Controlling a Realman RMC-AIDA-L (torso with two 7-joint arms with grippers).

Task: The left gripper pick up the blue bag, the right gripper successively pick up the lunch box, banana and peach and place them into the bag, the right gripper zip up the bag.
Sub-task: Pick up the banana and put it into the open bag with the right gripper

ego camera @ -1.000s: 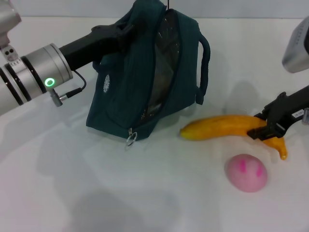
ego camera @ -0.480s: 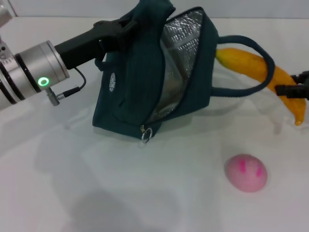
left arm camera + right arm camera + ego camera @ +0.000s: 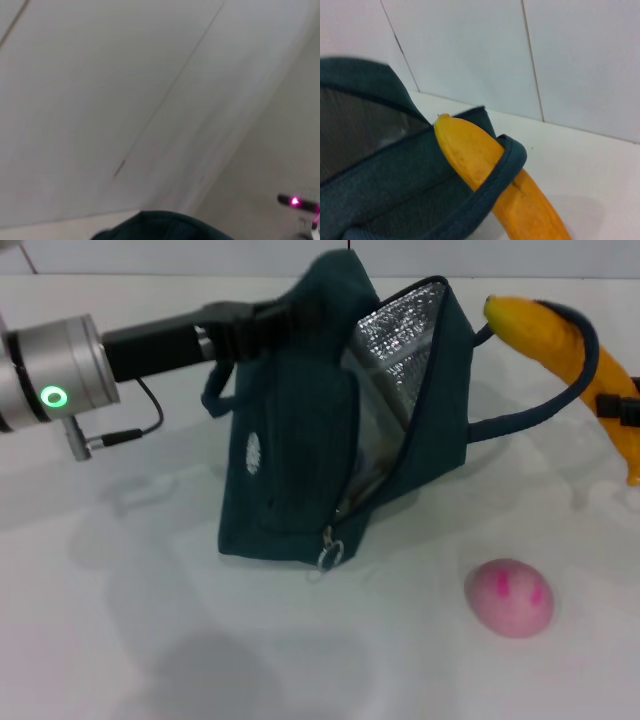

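Banana (image 3: pixel 560 340) tail and right gripper jaws off-frame.

Count, head view: 1 blue bag (image 3: pixel 300 450), w/ 2 loop handles, 1 zip ring pull (image 3: pixel 328 558) and 1 pale round mark on its side. 1 banana (image 3: pixel 560 340). 1 peach (image 3: pixel 510 596) w/ 2 darker pink marks. No. of lunch boxes can't be told, bag interior mostly hidden. 2 arms: 1 left claw (image 3: pixel 262 322) on a silver cylinder w/ 1 green light; right claw (image 3: pixel 622 410), only 1 small black bit shows at frame edge. 1 white table (image 3: pixel 150 640). Left wrist view adds 1 pink light.
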